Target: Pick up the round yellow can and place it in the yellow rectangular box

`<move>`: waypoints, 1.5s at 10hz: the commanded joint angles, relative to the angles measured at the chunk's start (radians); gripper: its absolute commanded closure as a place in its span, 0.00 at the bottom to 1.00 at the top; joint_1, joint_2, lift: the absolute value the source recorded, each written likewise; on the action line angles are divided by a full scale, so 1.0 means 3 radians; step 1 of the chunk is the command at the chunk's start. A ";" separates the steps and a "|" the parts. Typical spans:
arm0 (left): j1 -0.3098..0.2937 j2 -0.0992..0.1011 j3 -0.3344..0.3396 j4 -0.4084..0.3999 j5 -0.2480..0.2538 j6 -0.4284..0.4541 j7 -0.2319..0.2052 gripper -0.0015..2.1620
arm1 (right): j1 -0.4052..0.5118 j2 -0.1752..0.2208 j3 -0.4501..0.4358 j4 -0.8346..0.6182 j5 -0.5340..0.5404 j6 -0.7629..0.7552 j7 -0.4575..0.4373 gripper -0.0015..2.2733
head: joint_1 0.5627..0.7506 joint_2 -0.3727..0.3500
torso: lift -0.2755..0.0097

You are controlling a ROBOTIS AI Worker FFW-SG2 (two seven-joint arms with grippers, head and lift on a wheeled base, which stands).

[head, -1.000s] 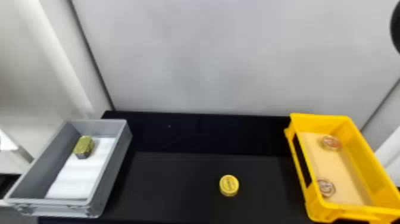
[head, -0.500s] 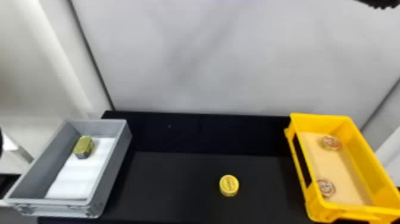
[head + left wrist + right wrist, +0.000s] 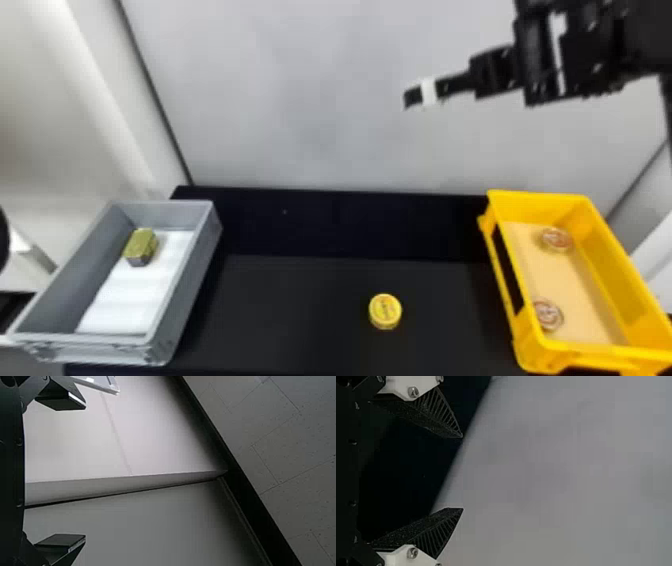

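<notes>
The round yellow can [image 3: 385,311] sits upright on the dark surface [image 3: 290,315], in the near part, between the two boxes and closer to the yellow one; nothing is touching it; the yellow rectangular box [image 3: 540,204] stands at the right, with a pale tan liner [image 3: 565,280] on its floor and two round tins on that, one at the far end [image 3: 556,240] and one nearer, close to the left wall [image 3: 548,315]; at the left stands a grey box [image 3: 187,285] with white padding [image 3: 122,305] inside; a small block [image 3: 141,246], greenish gold on top and grey below, rests in its far part, well apart from the yellow can; the right tool [image 3: 413,97] is up in the air on the right side, in front of the pale wall [image 3: 300,100], pointing toward the left, with a white band near its tip; it is well apart from the can and both boxes; in the right wrist view its two ribbed fingers [image 3: 437,534] are wide apart, with nothing between them; the left tool [image 3: 85,471], seen in the left wrist view, is also spread wide and holds nothing, with pale panels beyond it.
</notes>
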 commanded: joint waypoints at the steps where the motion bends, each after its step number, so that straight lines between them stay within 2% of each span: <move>1: -0.0041 -0.0014 -0.0066 0.0028 0.0033 0.0019 0.0000 0.05 | 0.0384 0.0056 -0.0018 0.0223 -0.0200 0.0047 -0.0009 0.05 | 0.70 0.59 | 0.96; 4: -0.0082 -0.0029 -0.0133 0.0059 0.0058 0.0019 0.0000 0.05 | 0.0947 0.0076 0.0002 0.0606 -0.0226 0.0047 -0.0004 0.04 | 0.70 0.59 | 0.96; 6: -0.0092 -0.0039 -0.0158 0.0069 0.0063 0.0014 0.0000 0.05 | 0.1029 0.0030 0.0202 0.0754 -0.0231 -0.0007 0.0053 0.04 | 0.70 0.59 | 0.96; 7: -0.0092 -0.0039 -0.0163 0.0079 0.0079 0.0009 -0.0005 0.05 | 0.0993 -0.0041 0.0453 0.0862 -0.0144 -0.0181 0.0216 0.04 | 0.70 0.59 | 0.96; 8: -0.0092 -0.0044 -0.0169 0.0085 0.0079 0.0003 -0.0010 0.05 | 0.0942 -0.0046 0.0744 0.1005 0.0593 -0.0355 0.1045 0.04 | 0.70 0.59 | 0.96; 9: -0.0092 -0.0044 -0.0174 0.0090 0.0079 0.0003 -0.0010 0.05 | 0.0947 0.0092 0.1021 0.1097 0.2490 -0.0656 0.2697 0.04 | 0.70 0.59 | 0.96; 10: -0.0087 -0.0044 -0.0174 0.0105 0.0084 -0.0017 -0.0015 0.05 | 0.1034 0.0245 0.1128 0.1128 0.3825 -0.0999 0.3378 0.03 | 0.70 0.59 | 0.96; 12: -0.0097 -0.0039 -0.0184 0.0115 0.0099 -0.0032 -0.0020 0.05 | 0.1064 0.0378 0.1087 0.1526 0.3953 -0.1321 0.3414 0.02 | 0.70 0.59 | 0.96; 15: -0.0107 -0.0044 -0.0194 0.0115 0.0099 -0.0032 -0.0026 0.05 | 0.1105 0.0434 0.1015 0.1859 0.3800 -0.1628 0.3368 0.02 | 0.70 0.59 | 0.96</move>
